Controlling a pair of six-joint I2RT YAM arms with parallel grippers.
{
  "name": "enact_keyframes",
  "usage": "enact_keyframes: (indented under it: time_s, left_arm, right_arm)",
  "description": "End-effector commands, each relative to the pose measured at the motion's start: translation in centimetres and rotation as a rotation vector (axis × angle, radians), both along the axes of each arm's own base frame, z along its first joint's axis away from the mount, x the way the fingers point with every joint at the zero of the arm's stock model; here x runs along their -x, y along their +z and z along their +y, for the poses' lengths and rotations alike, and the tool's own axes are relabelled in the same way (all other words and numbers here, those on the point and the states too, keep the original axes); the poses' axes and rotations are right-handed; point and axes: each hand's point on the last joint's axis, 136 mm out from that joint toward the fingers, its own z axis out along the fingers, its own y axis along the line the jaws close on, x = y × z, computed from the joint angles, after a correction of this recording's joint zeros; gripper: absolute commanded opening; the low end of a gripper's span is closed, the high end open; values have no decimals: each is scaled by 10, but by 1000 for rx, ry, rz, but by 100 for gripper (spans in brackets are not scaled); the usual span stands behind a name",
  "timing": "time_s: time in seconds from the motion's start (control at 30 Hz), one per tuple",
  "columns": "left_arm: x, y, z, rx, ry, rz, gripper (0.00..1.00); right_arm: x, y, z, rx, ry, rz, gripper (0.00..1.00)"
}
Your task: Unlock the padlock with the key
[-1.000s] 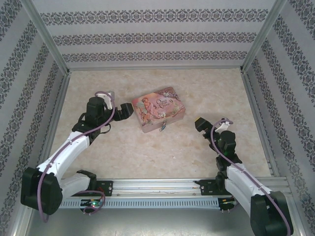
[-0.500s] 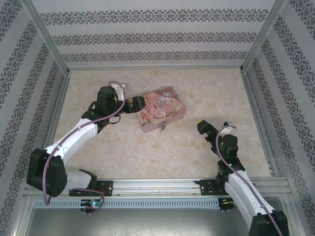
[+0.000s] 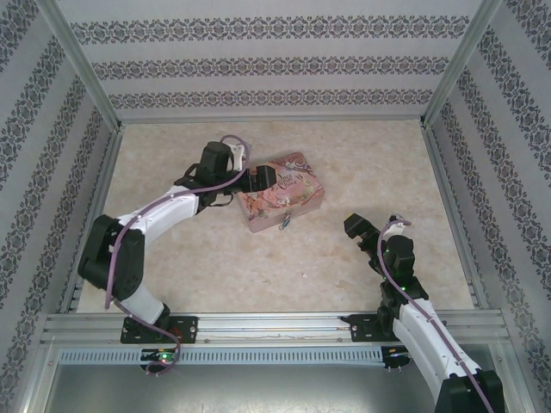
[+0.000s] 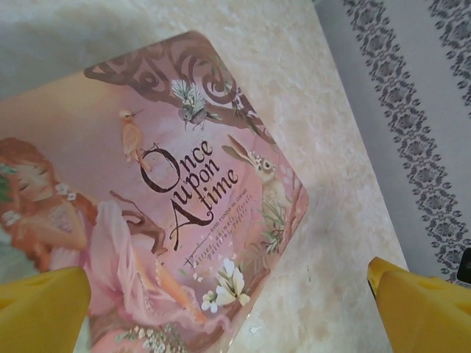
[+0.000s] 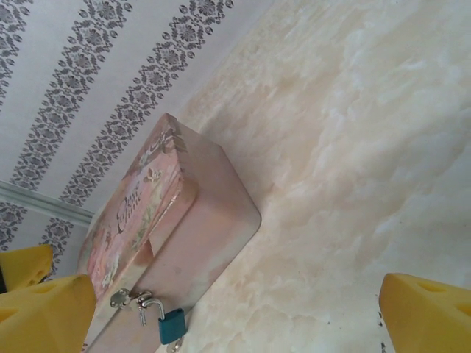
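Now left gripper (image 3: 261, 180) moved over tin (image 3: 291, 200), spread wide, empty; right gripper (image 3: 355, 228) also spread wide, empty, but right of tin.

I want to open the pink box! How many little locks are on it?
1. The blue padlock hangs from the silvery clasp on the pink tin, on the side facing the arms. The tin's far sides are hidden, so another lock could be there.

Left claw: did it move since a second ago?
Yes. In the top view the left claw slid right and a bit farther back. It went from beside the pink tin to over the tin's left end. The tin stayed put.
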Motion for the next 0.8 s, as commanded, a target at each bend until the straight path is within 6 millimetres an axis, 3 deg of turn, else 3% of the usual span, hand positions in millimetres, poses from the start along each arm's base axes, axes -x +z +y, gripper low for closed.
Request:
enact_keyframes:
  time_s: [0.0,0.5,0.77]
  left_arm:
    - [-8,8,-17,20,-46,-17,100]
    - [-25,-56,-31,-31,-61,142,100]
    - [-23,-74,-29,-51,-51,194,100]
  right_arm:
    - [-1,7,0,13,10,-12,98]
    - [2,0,0,40,18,18,98]
    - [1,-1,2,53,36,30,99]
